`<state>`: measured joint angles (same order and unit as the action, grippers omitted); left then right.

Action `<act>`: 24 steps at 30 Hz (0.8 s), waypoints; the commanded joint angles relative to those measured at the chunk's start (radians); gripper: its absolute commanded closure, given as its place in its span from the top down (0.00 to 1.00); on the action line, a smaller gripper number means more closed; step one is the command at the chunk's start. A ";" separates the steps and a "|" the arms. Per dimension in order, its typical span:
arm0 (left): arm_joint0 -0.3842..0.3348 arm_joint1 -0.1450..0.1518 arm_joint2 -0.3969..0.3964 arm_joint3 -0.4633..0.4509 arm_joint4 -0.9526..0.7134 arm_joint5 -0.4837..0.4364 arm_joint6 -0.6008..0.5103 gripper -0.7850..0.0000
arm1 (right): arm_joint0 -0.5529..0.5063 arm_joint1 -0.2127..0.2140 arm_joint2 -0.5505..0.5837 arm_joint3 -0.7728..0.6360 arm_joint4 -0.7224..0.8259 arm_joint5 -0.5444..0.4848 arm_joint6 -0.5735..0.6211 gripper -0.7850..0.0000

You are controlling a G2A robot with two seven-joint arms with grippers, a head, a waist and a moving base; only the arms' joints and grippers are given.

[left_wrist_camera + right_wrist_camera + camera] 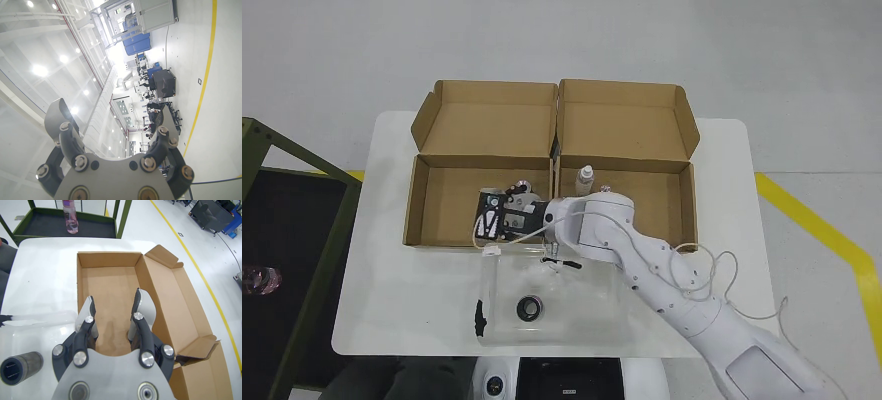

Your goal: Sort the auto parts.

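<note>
Sorting looks partly done: a small pale bottle-shaped part (585, 180) stands in the right-hand brown cardboard box (687, 205), while a dull grey metal cylinder with a dark bore (20, 369) lies in a clear plastic bin (572, 310) at the front of the white table (392, 300), not yet boxed. The right gripper (114, 294) hangs over the near end of the left-hand brown cardboard box (107, 259), fingers spread and holding nothing; the floor beneath it is bare cardboard. The left gripper (112, 106) points off into the room, jaws also apart and empty. I judge the cylinder is the piece left to move. The box's near wall sits just under the gripper, and raised lids line the far side, so clearance lies upward and toward the bin.
</note>
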<state>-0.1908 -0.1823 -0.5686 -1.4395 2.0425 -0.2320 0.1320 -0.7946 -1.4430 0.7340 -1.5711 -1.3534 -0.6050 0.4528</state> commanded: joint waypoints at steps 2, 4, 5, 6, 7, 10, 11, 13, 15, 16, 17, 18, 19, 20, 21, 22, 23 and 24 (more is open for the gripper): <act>0.000 0.000 0.000 0.000 0.000 0.000 0.000 1.00 | -0.045 0.012 0.012 -0.068 -0.017 -0.031 0.011 0.47; 0.000 0.000 0.000 0.000 0.000 0.000 0.000 1.00 | -0.077 0.021 0.022 -0.110 -0.030 -0.049 0.018 0.48; 0.000 0.000 0.000 0.000 0.000 0.000 0.000 1.00 | -0.093 0.026 0.028 -0.129 -0.035 -0.059 0.022 0.48; 0.000 0.000 0.000 0.000 0.000 0.000 0.000 1.00 | -0.108 0.031 0.035 -0.148 -0.042 -0.068 0.028 0.49; 0.000 0.000 0.000 0.000 0.000 0.000 0.000 1.00 | -0.123 0.035 0.041 -0.166 -0.049 -0.078 0.032 0.49; 0.000 0.000 0.000 0.000 0.000 0.000 0.000 1.00 | -0.167 0.050 0.064 -0.216 -0.066 -0.105 0.041 0.49; 0.000 0.000 0.000 0.000 0.000 0.000 0.000 1.00 | -0.183 0.054 0.072 -0.231 -0.072 -0.114 0.042 0.49; 0.000 0.000 0.000 0.000 0.000 0.000 0.000 1.00 | -0.214 0.064 0.086 -0.258 -0.085 -0.135 0.043 0.50; 0.000 0.000 0.000 0.000 0.000 0.000 0.000 1.00 | -0.244 0.073 0.099 -0.278 -0.097 -0.154 0.040 0.51; 0.000 0.000 0.000 0.000 0.000 0.000 0.000 1.00 | -0.258 0.077 0.105 -0.285 -0.102 -0.164 0.036 0.51; 0.000 0.000 0.000 0.000 0.000 0.000 0.000 1.00 | -0.270 0.081 0.111 -0.289 -0.107 -0.172 0.032 0.53; 0.000 0.000 0.000 0.000 0.000 0.000 0.000 1.00 | -0.283 0.085 0.114 -0.291 -0.111 -0.181 0.028 0.53; 0.000 0.000 0.000 0.000 0.000 0.000 0.000 1.00 | -0.293 0.088 0.116 -0.293 -0.113 -0.192 0.025 0.53; 0.000 0.000 0.000 0.000 0.000 0.000 0.000 1.00 | -0.301 0.091 0.119 -0.296 -0.118 -0.198 0.023 0.53; 0.000 0.000 0.000 0.000 0.000 0.000 0.000 1.00 | -0.310 0.094 0.120 -0.299 -0.124 -0.206 0.021 0.53; 0.000 0.000 0.000 0.000 0.000 0.000 0.000 1.00 | -0.318 0.097 0.120 -0.302 -0.129 -0.215 0.018 0.53; 0.000 0.000 0.000 0.000 0.000 0.000 0.000 1.00 | -0.326 0.100 0.121 -0.306 -0.134 -0.222 0.015 0.53; 0.000 0.000 0.000 0.000 0.000 0.000 0.000 1.00 | -0.335 0.102 0.120 -0.309 -0.138 -0.231 0.014 0.54</act>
<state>-0.1908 -0.1823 -0.5686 -1.4395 2.0425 -0.2320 0.1320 -1.1209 -1.3436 0.8544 -1.8768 -1.4868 -0.8273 0.4683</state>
